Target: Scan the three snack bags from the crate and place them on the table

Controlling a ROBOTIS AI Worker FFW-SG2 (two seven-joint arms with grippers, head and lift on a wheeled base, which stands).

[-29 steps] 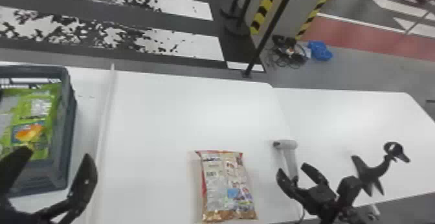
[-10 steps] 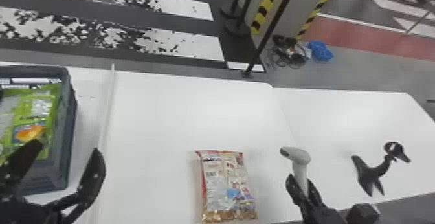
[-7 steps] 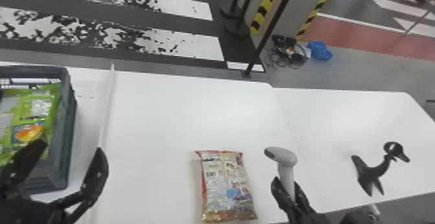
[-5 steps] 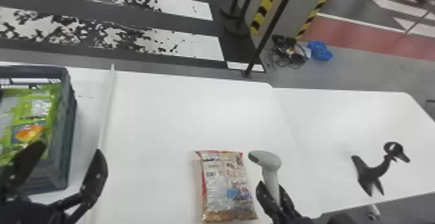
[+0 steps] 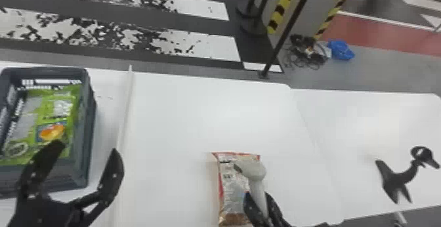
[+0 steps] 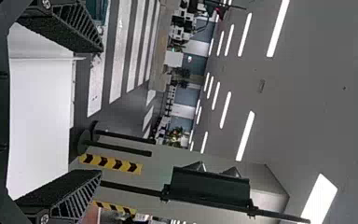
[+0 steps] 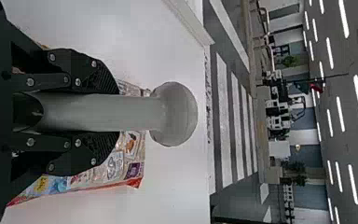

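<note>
In the head view my right gripper (image 5: 262, 206) is shut on the grey handheld scanner (image 5: 257, 177), holding it upright over a red-and-silver snack bag (image 5: 231, 187) on the table. The right wrist view shows my right gripper (image 7: 116, 113) around the handle of the scanner (image 7: 98, 112), with the snack bag (image 7: 116, 165) behind. My left gripper (image 5: 88, 147) stands open by the near right corner of the crate (image 5: 87, 128); a green snack bag (image 5: 59, 111) lies inside the crate. The left gripper (image 6: 101, 112) has nothing between its fingers in the left wrist view.
A white ridge (image 5: 124, 124) runs along the table (image 5: 203, 121) between crate and bag. The black scanner stand (image 5: 397, 177) sits on the right part of the table. A post (image 5: 285, 32) and cables (image 5: 306, 52) are on the floor beyond.
My right gripper has carried the scanner left, from beside the snack bag to over it. Earlier the scanner lay on the table before being taken up. The left gripper has shifted slightly right.
</note>
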